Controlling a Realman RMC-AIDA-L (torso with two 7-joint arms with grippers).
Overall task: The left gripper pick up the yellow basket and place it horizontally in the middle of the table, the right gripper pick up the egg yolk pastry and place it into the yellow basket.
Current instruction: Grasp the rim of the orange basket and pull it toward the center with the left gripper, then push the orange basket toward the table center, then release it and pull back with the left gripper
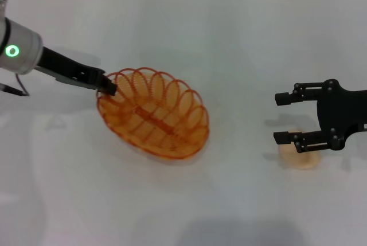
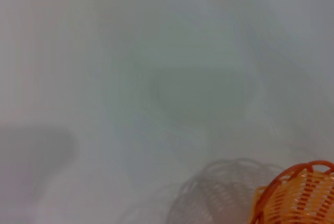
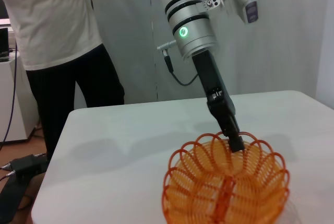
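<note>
Meanwhile left gripper (image 1: 107, 87), clamped on yellow basket (image 1: 153, 114) rim at centre-left, could tilt it on release; right gripper (image 1: 285, 118), spread, hovers over egg yolk pastry (image 1: 299, 156) at lower right.

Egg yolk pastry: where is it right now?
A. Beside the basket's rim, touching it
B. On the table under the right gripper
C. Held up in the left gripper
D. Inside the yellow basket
B. In the head view the egg yolk pastry lies on the table beneath the open right gripper, well apart from the yellow basket.
</note>
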